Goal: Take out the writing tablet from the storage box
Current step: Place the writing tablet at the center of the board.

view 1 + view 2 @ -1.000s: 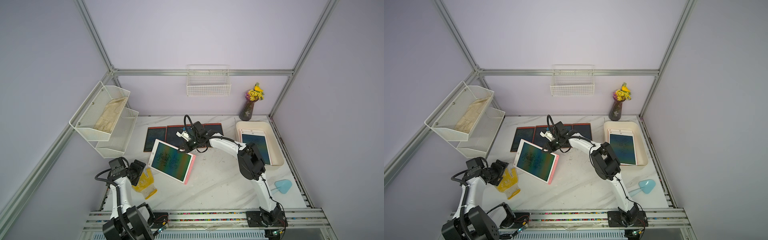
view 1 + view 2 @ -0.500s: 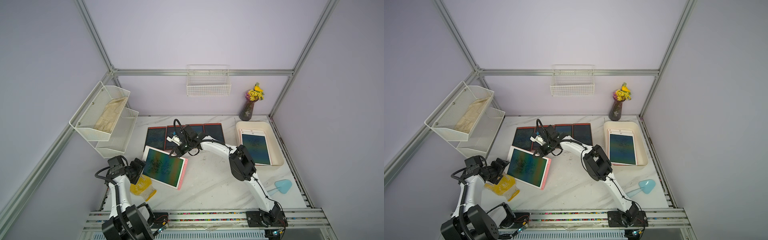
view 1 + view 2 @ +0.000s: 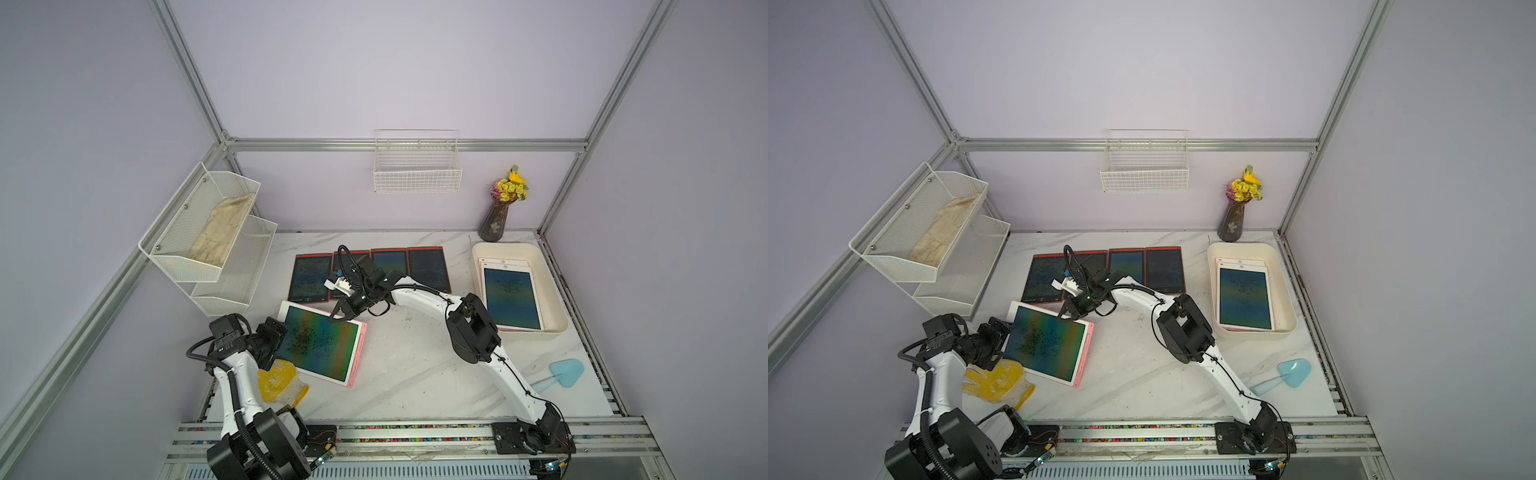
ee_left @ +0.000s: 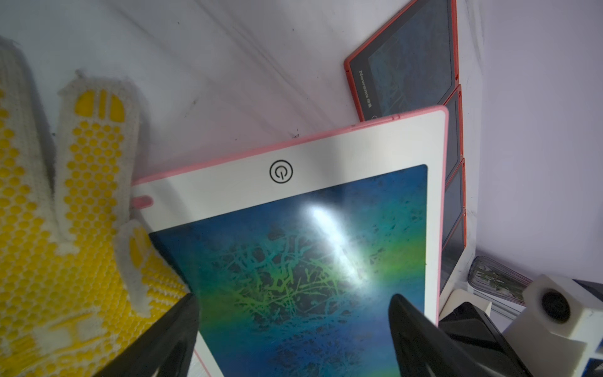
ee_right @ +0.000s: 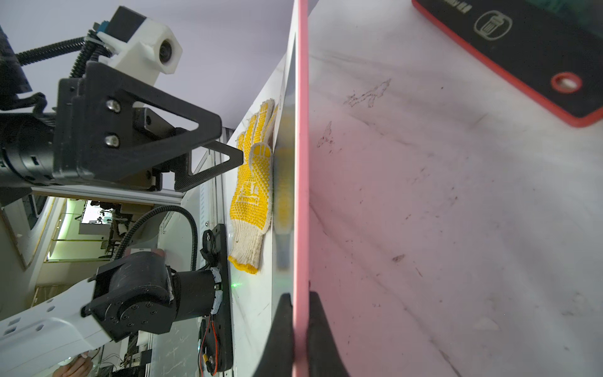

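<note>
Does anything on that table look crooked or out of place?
Yes. The pink-edged writing tablet, pinched at its rim by the right pincer, is skewed, unlike the four red-framed tablets lined up neatly behind it. One corner overlaps a yellow work glove, which seems a stray among the tablets.

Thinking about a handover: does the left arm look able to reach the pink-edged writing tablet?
Probably yes: the open left gripper faces the pink-edged writing tablet close by, nothing between them; the right gripper pinches another edge.
</note>
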`<state>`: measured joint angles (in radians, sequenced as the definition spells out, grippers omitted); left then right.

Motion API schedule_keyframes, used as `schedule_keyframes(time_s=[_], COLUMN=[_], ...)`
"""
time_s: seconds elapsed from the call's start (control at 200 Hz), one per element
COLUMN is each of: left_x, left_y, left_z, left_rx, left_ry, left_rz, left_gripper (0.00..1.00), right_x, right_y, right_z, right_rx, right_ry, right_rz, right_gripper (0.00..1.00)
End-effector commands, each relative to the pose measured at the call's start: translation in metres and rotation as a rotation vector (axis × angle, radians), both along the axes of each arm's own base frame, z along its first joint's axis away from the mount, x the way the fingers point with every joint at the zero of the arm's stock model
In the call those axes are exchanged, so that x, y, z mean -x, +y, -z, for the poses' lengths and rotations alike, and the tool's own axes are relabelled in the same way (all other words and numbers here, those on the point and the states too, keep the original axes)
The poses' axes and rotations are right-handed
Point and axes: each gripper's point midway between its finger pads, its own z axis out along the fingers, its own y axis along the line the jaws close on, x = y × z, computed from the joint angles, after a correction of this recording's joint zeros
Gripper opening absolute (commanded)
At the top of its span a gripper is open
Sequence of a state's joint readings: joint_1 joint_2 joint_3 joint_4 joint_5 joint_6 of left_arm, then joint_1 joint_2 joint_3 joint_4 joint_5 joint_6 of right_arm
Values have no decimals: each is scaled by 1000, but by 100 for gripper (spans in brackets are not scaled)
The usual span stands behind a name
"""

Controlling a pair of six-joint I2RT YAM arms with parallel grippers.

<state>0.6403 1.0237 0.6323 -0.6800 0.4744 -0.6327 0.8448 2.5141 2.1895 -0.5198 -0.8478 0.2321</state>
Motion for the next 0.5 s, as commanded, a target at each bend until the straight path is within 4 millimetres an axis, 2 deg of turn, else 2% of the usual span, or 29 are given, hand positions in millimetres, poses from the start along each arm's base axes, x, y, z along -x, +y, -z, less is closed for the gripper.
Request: schedule_keyframes(time_s=[0.0,0.34,0.495], left_x=[-21,-26,-26], left_y=[8,1,1], left_z=[-42,-41,-42], left_rx=[-48,-19,-20], left_ry=[-115,-141,-146], left_rz=[41,90,93], left_gripper=[90,90,90], right_x=[-7,-21,-28], right_y=[-1,1,0], right_z=[47,58,67], right_rx=[106,117,131], right_ry=[-55,-59,-59], right_rz=[28,36,48], right_gripper=[0,0,5])
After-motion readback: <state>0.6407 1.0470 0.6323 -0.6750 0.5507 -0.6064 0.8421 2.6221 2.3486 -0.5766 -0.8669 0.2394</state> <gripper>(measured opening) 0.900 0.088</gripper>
